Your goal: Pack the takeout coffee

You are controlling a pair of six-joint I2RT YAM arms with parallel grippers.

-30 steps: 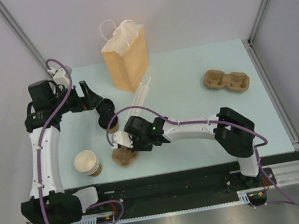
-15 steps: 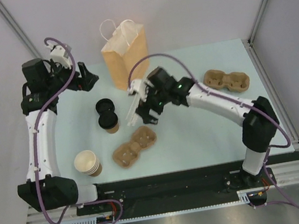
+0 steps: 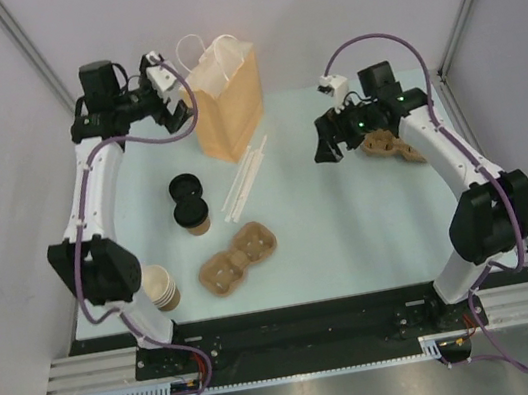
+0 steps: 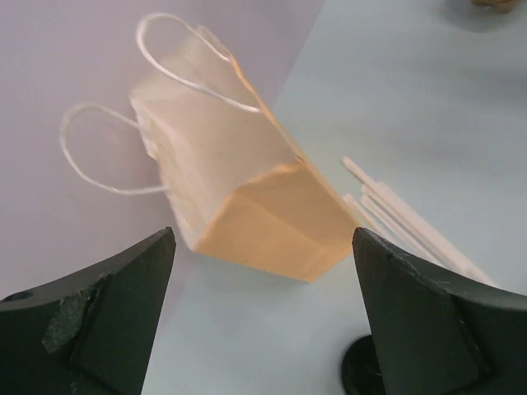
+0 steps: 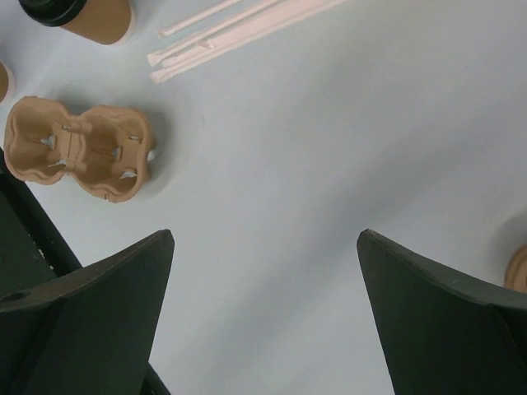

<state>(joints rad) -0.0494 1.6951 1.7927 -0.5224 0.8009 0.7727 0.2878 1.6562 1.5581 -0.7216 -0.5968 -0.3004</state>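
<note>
Pale table (image 3: 373,240), far half: left gripper (image 3: 182,120), right gripper (image 3: 324,145), agape, well apart.

Likely a robotics lab, bare grey walls (image 3: 333,3), aluminium rails (image 3: 524,298)

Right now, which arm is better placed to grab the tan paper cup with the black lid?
Left, probably: the open left gripper hangs by the brown paper bag, nearer the tan lidded cup; the open right gripper is across by the far pulp carrier.

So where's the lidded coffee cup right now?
Top view, left of centre: the coffee cup stands between the loose lid and the near cup carrier.
</note>
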